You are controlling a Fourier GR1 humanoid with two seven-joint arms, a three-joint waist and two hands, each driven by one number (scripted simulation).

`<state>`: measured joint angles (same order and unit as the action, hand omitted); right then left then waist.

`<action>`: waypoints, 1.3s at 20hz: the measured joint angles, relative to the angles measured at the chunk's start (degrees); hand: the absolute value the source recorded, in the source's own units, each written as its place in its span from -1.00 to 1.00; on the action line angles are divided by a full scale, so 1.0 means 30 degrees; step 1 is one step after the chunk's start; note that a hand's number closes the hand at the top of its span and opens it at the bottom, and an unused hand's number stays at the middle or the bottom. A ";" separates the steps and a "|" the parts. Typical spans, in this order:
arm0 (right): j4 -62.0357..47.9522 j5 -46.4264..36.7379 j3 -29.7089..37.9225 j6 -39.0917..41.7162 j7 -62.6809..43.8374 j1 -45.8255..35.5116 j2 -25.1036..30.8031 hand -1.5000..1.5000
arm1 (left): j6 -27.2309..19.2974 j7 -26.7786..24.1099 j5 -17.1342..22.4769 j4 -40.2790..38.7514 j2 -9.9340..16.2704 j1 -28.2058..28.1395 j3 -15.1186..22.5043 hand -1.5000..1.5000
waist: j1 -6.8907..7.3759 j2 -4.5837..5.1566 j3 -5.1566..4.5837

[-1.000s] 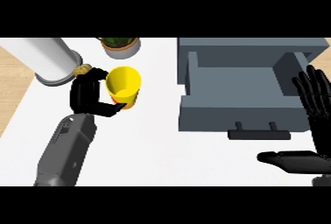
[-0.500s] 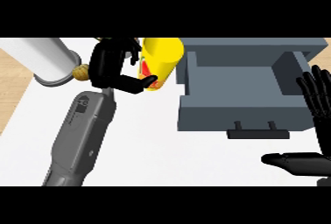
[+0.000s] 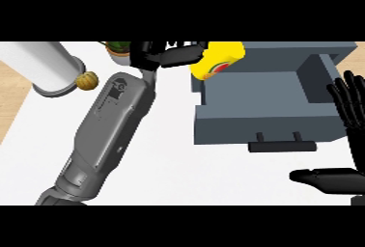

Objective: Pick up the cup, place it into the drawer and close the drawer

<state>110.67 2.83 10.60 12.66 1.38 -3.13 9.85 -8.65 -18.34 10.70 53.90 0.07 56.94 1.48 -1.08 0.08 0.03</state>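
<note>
Cup (image 3: 216,60) gripped in left hand (image 3: 167,54) sits at drawer (image 3: 271,113) edge, imo shift right b4 lowering.

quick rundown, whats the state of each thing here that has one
cup: yellow, tilted, held off the counter at the drawer's back left corner
drawer: pulled open, nothing visible inside, handle toward the robot
left robot hand: curled round the cup
right robot hand: open, fingers straight, resting beside the drawer's right side
white cylinder: standing on the counter, a small brown object at its base
</note>
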 measured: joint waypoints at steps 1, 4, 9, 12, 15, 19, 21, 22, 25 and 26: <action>-0.0233 -0.0068 -0.0020 0.0001 0.0261 0.0007 -0.0074 -1.00 | -0.0295 0.0225 0.0293 -0.0260 -0.0007 0.0302 0.0243 1.00 | 0.0003 0.0001 -0.0003; -0.0390 0.0316 0.0259 0.0207 0.0064 -0.0324 0.0180 -1.00 | -0.1111 0.0411 0.1137 -0.2020 -0.0015 0.1829 0.0740 1.00 | -0.0129 0.0043 0.0001; -0.0285 0.0478 0.0327 0.0423 0.0155 -0.0222 0.0253 -1.00 | -0.1953 0.0273 0.2547 -0.4942 -0.0021 0.3832 0.1457 1.00 | -0.0322 0.0088 -0.0001; -0.0430 0.0284 0.0169 0.0417 0.0354 -0.0293 0.0163 -1.00 | -0.2379 -0.0344 0.3403 -0.6577 -0.0023 0.4463 0.2326 1.00 | -0.0487 0.0137 0.0006; -0.0517 0.0271 0.0117 0.0464 0.0411 -0.0384 0.0146 -1.00 | -0.2967 -0.0380 0.4484 -0.7236 -0.0025 0.4872 0.3686 1.00 | -0.0570 0.0136 0.0006; -0.0640 0.0240 0.0133 0.0368 0.0337 -0.0676 0.0124 -1.00 | -0.3352 -0.0934 0.5709 -0.8026 -0.0021 0.4617 0.5311 1.00 | -0.0695 0.0167 0.0010; -0.0570 0.0181 0.0075 0.0343 0.0245 -0.0674 0.0109 -1.00 | -0.3853 -0.0929 0.6099 -0.8428 -0.0022 0.4659 0.6193 1.00 | -0.0809 0.0187 0.0008; -0.0800 0.0132 0.0067 0.0348 0.0415 -0.0755 0.0089 -1.00 | -0.4010 -0.0806 0.6261 -0.8588 -0.0022 0.4728 0.6703 1.00 | -0.0873 0.0206 0.0009; -0.0805 0.0315 0.0188 0.0515 0.0316 -0.0951 0.0291 -1.00 | -0.4302 -0.0546 0.6576 -0.9218 -0.0023 0.4788 0.7923 -1.00 | -0.1004 0.0242 0.0011; -0.0884 0.0188 0.0064 0.0449 0.0310 -0.1081 0.0231 -1.00 | -0.4347 -0.0254 0.6662 -0.9424 -0.0022 0.5070 0.8243 -1.00 | -0.1045 0.0261 0.0013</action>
<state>108.02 3.39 10.79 14.01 2.31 -6.37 10.54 -21.69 -19.11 30.69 25.62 0.01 72.15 26.21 -4.21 0.87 0.07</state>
